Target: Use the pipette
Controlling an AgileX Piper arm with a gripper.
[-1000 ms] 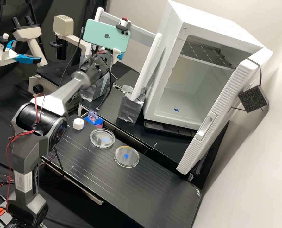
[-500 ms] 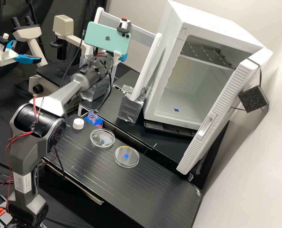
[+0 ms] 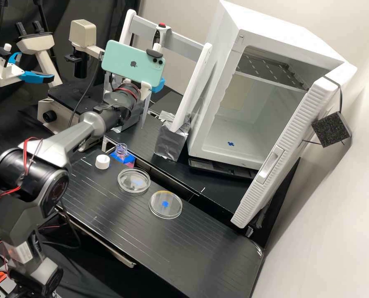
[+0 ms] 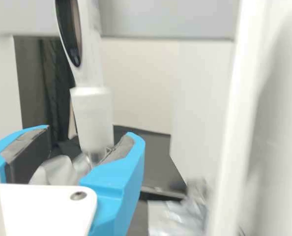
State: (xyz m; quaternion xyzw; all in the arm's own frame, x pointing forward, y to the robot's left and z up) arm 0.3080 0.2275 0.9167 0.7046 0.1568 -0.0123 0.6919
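The gripper [image 3: 158, 85] shows as a bit of blue beside the phone on the arm's wrist, in front of the white stand. On the stand's crossbar hangs the upright pipette [image 3: 156, 36], its top button red. In the wrist view the gripper [image 4: 88, 135] is open, its blue fingers well apart. The pipette's white lower body [image 4: 92, 115] stands beyond them, with nothing visibly held. An uncapped bottle [image 3: 124, 156] with pink liquid sits at the bench's back edge, its white cap [image 3: 102, 162] to the left. Two round clear dishes lie nearby, one [image 3: 133, 181] nearer the bottle, another [image 3: 165, 205] farther right.
The white stand's right post [image 3: 197, 82] rises from a foil-wrapped foot [image 3: 170, 140]. A white cabinet [image 3: 250, 124] with its door [image 3: 285, 153] swung wide stands at right. Behind the arm at left is a microscope [image 3: 68, 93].
The arm has drawn back, lower and to the left, carrying the phone and gripper along. More of the pipette and stand has come into sight above the phone. Dishes, bottle and cap have stayed put.
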